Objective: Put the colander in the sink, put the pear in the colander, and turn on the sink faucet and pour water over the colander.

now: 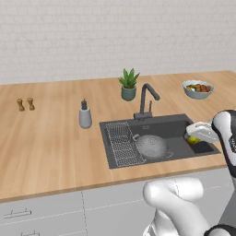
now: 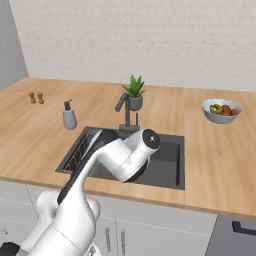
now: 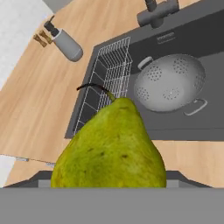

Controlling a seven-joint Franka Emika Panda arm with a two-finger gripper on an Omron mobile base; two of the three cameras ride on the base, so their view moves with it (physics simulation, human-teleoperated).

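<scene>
The silver-grey colander [image 1: 152,146] [image 3: 169,82] sits in the dark sink [image 1: 175,126] [image 2: 165,165], right of the wire rack [image 1: 120,143] [image 3: 111,74]. The yellow-green pear [image 1: 191,140] [image 3: 112,148] hangs above the sink's right end, to the right of the colander, with my gripper [image 1: 194,137] shut on it. In the hand view the pear looms large with its dark stem pointing toward the rack, hiding the fingertips. Behind the basin stands the dark faucet [image 1: 146,99] [image 2: 126,107] [image 3: 157,13], and I see no water running from it.
A grey soap dispenser [image 1: 85,115] [image 2: 69,116] [image 3: 68,43] stands left of the sink. A potted plant [image 1: 129,85] [image 2: 133,92] is behind the faucet. A bowl of mixed fruit [image 1: 197,89] [image 2: 221,110] sits at the back right. Two small shakers [image 1: 25,104] [image 2: 36,97] are far left.
</scene>
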